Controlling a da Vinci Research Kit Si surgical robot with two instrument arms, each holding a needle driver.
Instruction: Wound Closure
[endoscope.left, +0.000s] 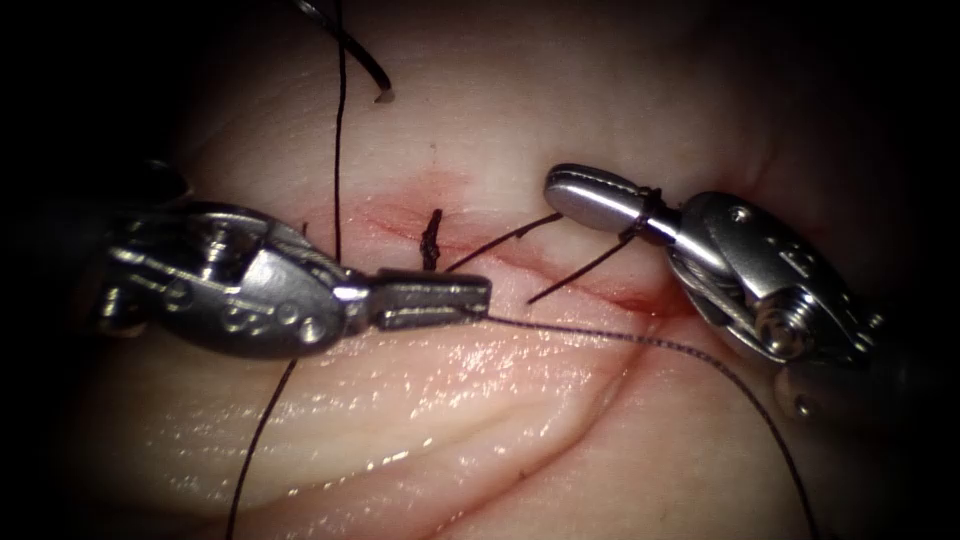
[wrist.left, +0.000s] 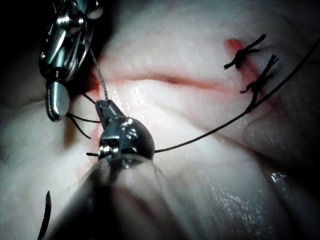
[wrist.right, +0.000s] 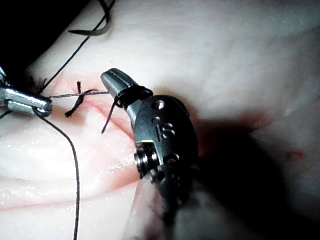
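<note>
The left tool (endoscope.left: 470, 300) has its jaws closed on the thread (endoscope.left: 640, 340) just below the cut (endoscope.left: 560, 268). The right tool (endoscope.left: 590, 197), jaws together, carries thread wound around them (its housing reads "IS"). Beyond, the needle (endoscope.left: 350, 45) lies free near the tissue's (endoscope.left: 420, 400) far edge.

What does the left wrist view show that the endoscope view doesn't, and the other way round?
Left wrist view: two tied stitches farther along the cut. Endoscope view: thread looped round the shut right end effector, which grips nothing. Both: the needle, held by neither tool, the left end effector shut on the thread, and red fluid along the cut.
</note>
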